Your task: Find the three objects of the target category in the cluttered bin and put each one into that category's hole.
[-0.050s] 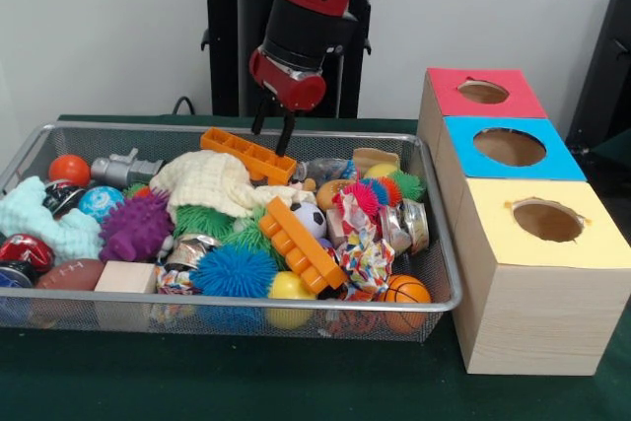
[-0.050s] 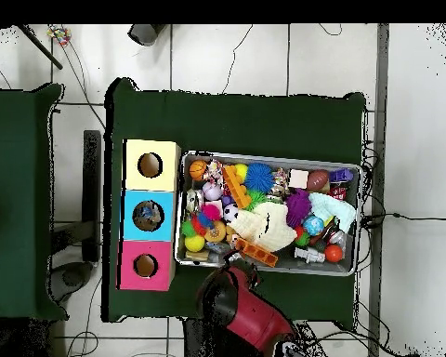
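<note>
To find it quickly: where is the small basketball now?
In the front view the small orange basketball lies at the wire bin's near right corner, beside the yellow-topped box.

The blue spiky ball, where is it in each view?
Front view: blue spiky ball near the bin's front wall, left of the long orange block.
Overhead view: ball by the bin's upper wall, right of the block.
Shared landmark: that orange block beside it.
</note>
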`<action>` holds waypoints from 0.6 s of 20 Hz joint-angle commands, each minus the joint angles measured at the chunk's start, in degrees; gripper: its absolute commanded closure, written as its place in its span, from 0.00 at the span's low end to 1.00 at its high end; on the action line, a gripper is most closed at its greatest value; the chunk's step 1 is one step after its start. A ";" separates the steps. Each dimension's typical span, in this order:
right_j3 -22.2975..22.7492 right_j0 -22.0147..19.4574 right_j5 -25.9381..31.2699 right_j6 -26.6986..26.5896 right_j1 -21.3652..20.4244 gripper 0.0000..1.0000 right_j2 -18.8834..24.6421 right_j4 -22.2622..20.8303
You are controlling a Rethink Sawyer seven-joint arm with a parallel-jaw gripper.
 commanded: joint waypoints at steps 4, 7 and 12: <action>1.51 -0.01 -2.23 14.85 -0.04 0.00 6.42 1.37; 0.58 0.53 -0.12 13.70 -0.49 0.00 6.57 2.51; -2.20 2.92 4.39 11.64 -0.38 0.00 5.95 5.43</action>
